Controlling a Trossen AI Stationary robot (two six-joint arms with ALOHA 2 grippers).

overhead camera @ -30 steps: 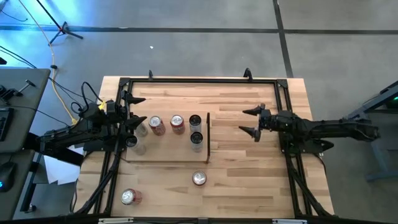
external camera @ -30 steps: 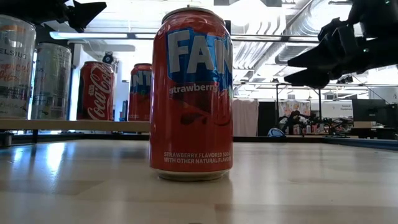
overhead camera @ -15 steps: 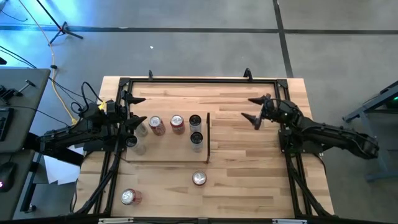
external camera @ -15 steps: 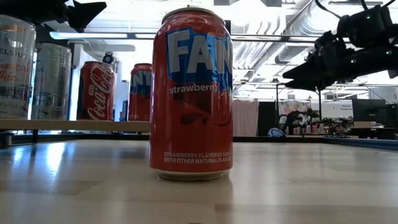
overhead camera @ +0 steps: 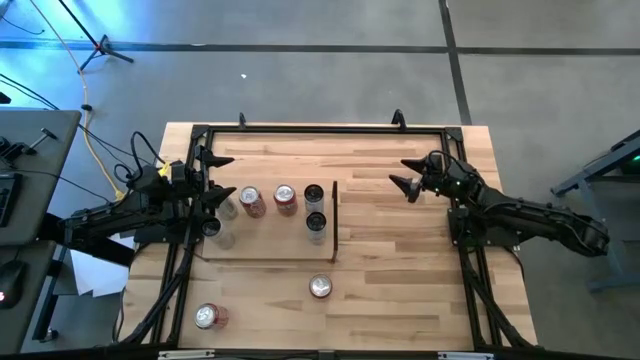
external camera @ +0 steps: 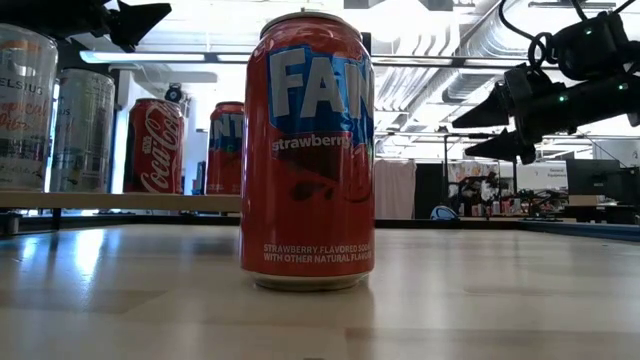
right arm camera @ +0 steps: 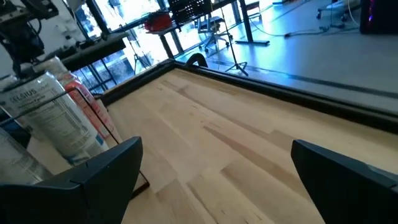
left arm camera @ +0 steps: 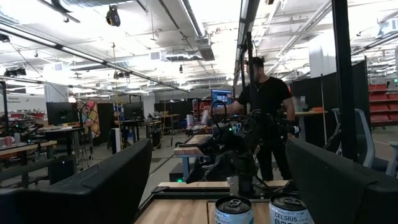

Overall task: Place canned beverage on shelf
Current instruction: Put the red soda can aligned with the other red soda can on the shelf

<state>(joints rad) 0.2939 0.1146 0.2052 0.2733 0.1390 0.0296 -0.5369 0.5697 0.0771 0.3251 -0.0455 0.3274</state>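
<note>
The shelf (overhead camera: 265, 243) is a pale-wood panel left of the table's middle, with a dark upright strip (overhead camera: 334, 220) on its right edge. Several cans stand on it, among them two red ones (overhead camera: 250, 200) and a Celsius can (right arm camera: 53, 118). A red Fanta can (overhead camera: 320, 287) (external camera: 308, 150) stands upright on the table near the front edge, and another red can (overhead camera: 207, 317) stands at the front left. My left gripper (overhead camera: 218, 178) (left arm camera: 219, 146) is open above the shelf's left end. My right gripper (overhead camera: 405, 174) (external camera: 483, 127) (right arm camera: 216, 149) is open and empty above the table's right half.
A black metal frame (overhead camera: 320, 128) runs around the tabletop. Bare tabletop (overhead camera: 400, 260) lies between the shelf's strip and my right arm. A person (left arm camera: 266, 106) stands in the room beyond the table.
My right gripper has moved toward the table's far edge and turned a little, staying open and empty. My left gripper and all the cans have kept still.
</note>
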